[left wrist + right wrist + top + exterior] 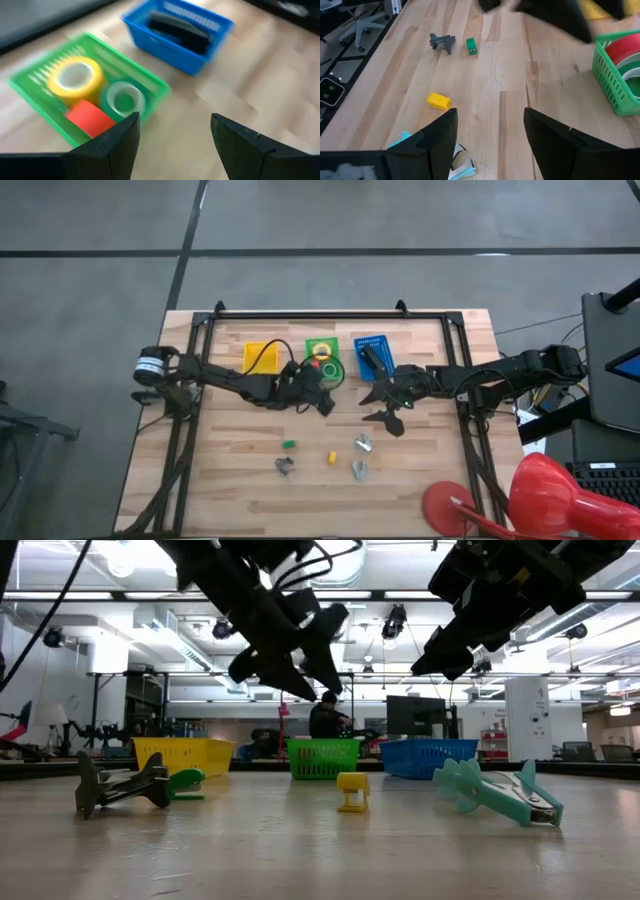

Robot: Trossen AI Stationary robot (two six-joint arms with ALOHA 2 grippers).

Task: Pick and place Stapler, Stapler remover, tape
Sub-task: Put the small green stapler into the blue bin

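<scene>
Left gripper (172, 145) open and empty just beside green basket (150, 87) of tape rolls (75, 77), stapler (177, 30) in blue basket (172, 57) beyond; right gripper (490, 140) open, empty

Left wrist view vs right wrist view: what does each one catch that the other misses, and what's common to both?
Only the left wrist view: the blue basket with the stapler in it, plus the yellow tape roll in the green basket. Only the right wrist view: loose items on the table, a dark staple remover, a small green piece and a small yellow piece. Both: the green basket with a red roll, and the wooden tabletop.
</scene>
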